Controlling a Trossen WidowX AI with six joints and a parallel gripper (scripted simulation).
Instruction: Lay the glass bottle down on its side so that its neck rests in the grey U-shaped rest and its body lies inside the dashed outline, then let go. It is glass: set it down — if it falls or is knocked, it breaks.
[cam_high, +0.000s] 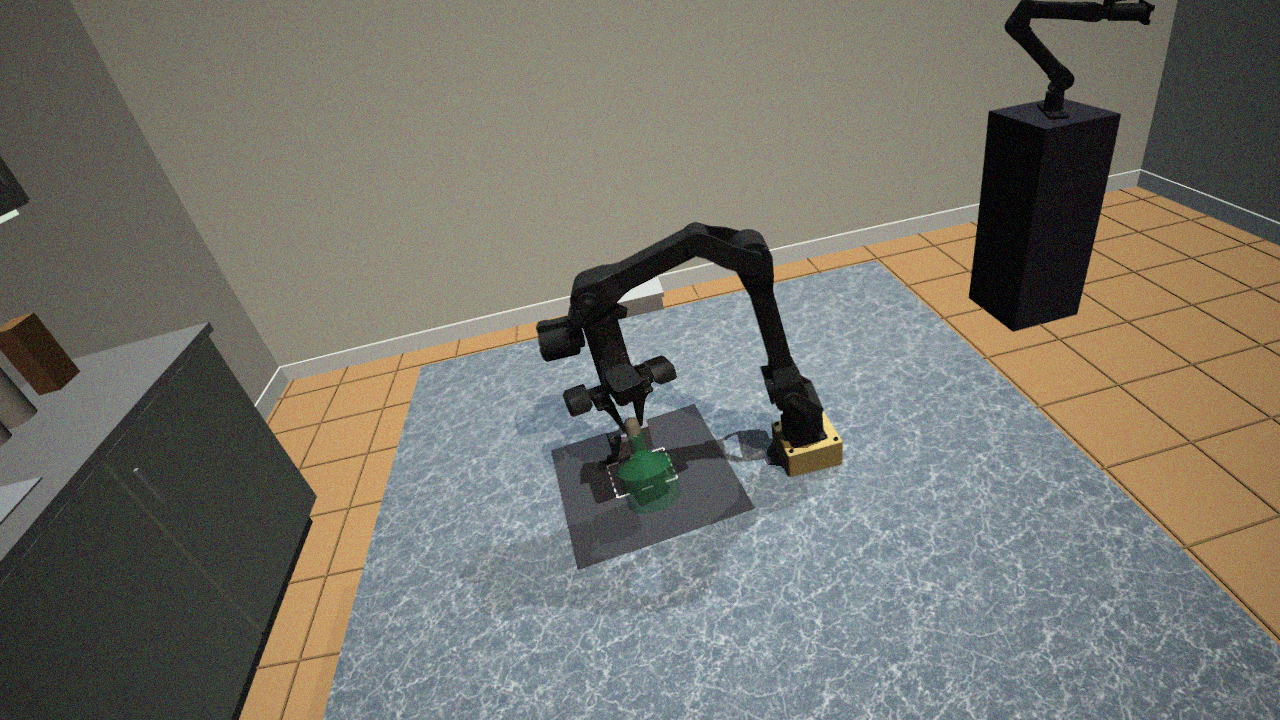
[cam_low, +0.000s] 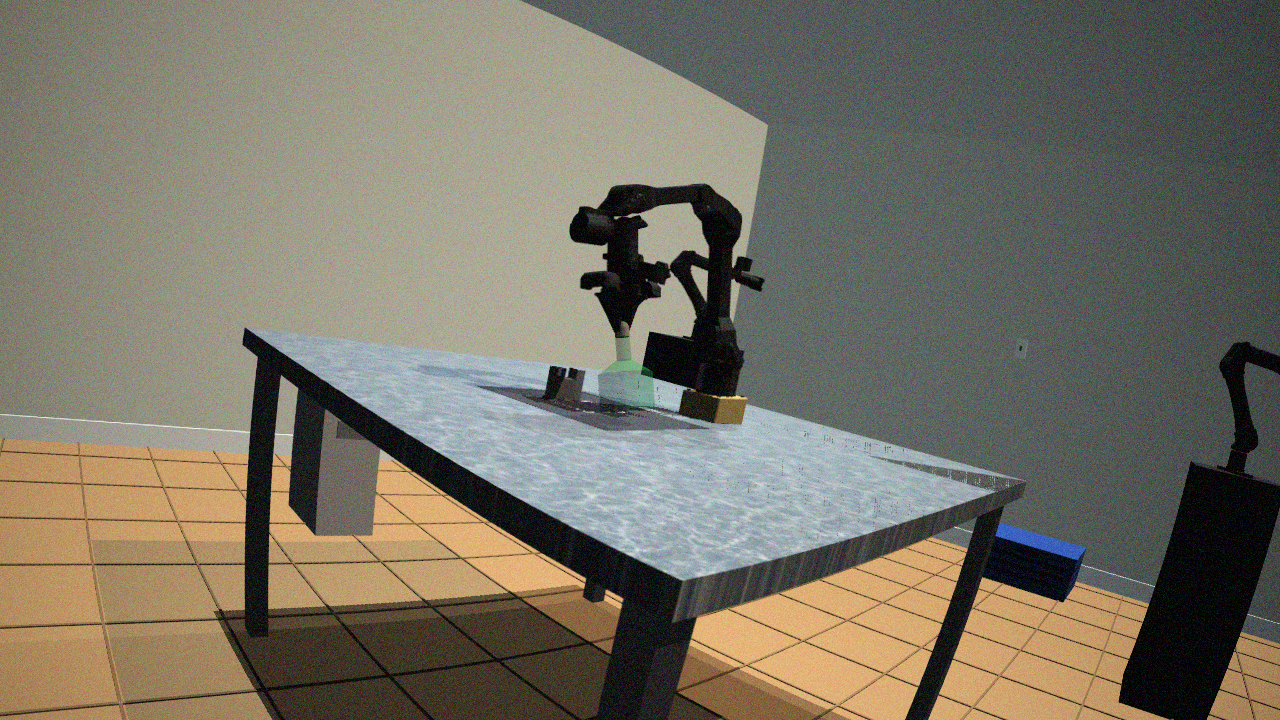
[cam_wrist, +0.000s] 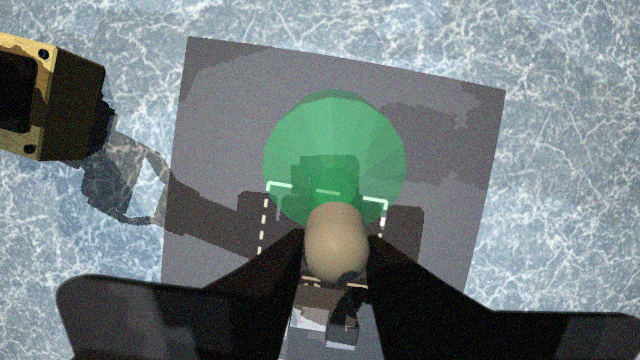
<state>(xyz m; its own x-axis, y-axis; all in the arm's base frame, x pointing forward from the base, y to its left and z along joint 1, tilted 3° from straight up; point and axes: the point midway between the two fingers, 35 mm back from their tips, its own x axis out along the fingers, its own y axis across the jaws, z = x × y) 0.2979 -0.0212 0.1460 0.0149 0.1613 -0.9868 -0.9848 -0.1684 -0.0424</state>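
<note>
The green glass bottle (cam_high: 646, 471) (cam_low: 626, 385) (cam_wrist: 334, 130) is close to upright, with its tan top toward my wrist camera. My gripper (cam_high: 631, 424) (cam_low: 622, 327) (cam_wrist: 334, 241) is shut on the top of its neck. The grey U-shaped rest (cam_low: 564, 384) (cam_wrist: 342, 336) stands beside the bottle, with its slot facing up; in the top view the neck and fingers partly cover it. The dashed outline (cam_wrist: 279, 185) lies on the dark mat (cam_high: 716, 501) (cam_low: 662, 423) (cam_wrist: 210, 90), partly behind the bottle's body. Whether the bottle's base touches the mat is hard to tell.
The yellow base block (cam_high: 812, 458) (cam_low: 714, 407) (cam_wrist: 47, 100) of my arm stands beside the mat on the marbled table (cam_high: 850, 608) (cam_low: 680, 501). A second black arm (cam_high: 1038, 53) stands on a dark pedestal (cam_high: 1038, 214) away from the table.
</note>
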